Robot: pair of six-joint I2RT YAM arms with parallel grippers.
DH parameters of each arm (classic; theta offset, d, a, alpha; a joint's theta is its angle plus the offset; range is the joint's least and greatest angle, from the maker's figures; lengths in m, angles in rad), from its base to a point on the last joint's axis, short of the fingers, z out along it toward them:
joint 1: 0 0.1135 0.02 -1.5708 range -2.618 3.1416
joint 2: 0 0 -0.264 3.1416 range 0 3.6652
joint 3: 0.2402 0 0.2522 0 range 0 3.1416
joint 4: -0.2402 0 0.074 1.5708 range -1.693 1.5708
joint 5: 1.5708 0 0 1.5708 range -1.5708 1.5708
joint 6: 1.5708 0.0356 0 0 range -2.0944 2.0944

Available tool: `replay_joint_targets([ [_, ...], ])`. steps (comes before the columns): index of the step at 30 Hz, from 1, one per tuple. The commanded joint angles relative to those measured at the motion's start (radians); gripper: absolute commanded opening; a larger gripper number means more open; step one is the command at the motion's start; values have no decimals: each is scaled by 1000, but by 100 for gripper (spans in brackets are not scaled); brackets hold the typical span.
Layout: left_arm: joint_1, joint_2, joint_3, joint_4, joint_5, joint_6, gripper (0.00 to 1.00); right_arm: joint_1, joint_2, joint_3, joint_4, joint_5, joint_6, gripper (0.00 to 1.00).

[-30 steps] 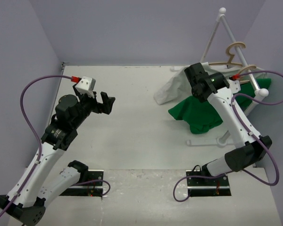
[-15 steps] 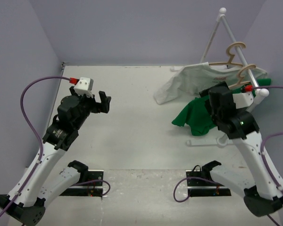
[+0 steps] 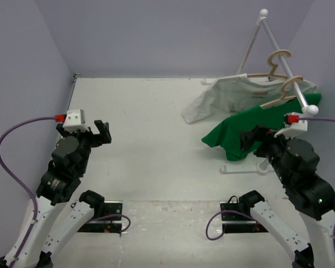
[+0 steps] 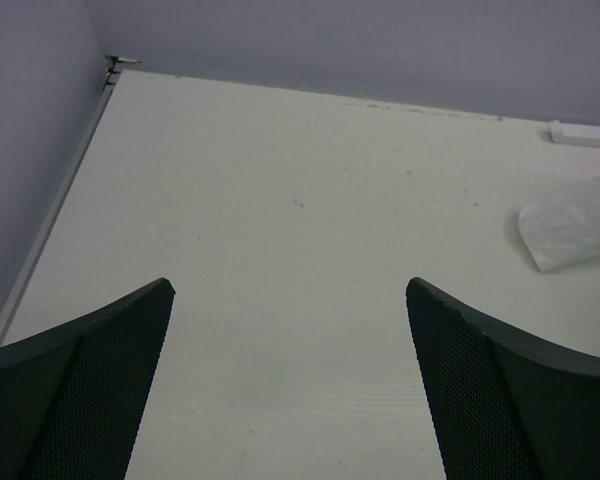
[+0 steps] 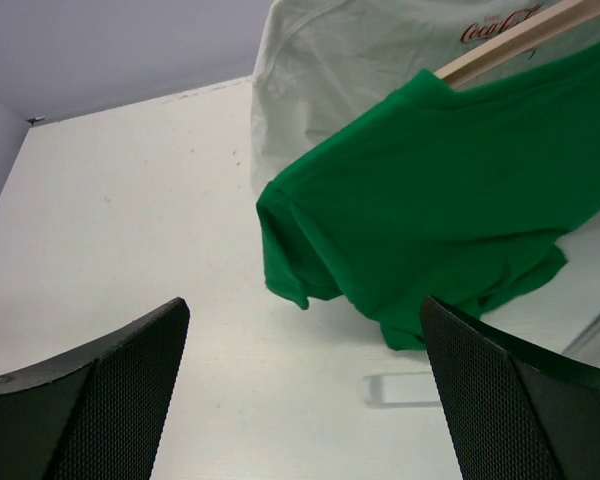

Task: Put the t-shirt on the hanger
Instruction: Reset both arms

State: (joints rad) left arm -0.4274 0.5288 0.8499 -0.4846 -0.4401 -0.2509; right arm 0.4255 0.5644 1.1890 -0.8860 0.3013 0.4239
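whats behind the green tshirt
The white t-shirt hangs behind the green t-shirt on the same rack; its sleeve and logo show. The green cloth hides part of it and most of the green shirt's wooden hanger.

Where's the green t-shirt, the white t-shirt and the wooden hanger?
green t-shirt [image 3: 237,127], top view, middle of the cloth.
white t-shirt [image 3: 220,96], top view, its front.
hanger [image 5: 510,40], right wrist view, its wooden arm.

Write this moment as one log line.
t-shirt: hung on hanger | left gripper: open, empty | right gripper: open, empty, clear of t-shirt
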Motion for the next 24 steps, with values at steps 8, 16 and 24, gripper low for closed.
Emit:
replay_joint_targets([
  [8, 1, -205, -144, -42, -52, -25, 100, 2, -329, -78, -64, 6, -232, 99],
  [16, 1, -275, -147, -34, 9, 4, 100, 2, -480, -147, -54, -12, -252, 99],
  [24, 1, -281, -157, -29, 23, 12, 100, 1, -469, -158, -41, -28, -252, 99],
])
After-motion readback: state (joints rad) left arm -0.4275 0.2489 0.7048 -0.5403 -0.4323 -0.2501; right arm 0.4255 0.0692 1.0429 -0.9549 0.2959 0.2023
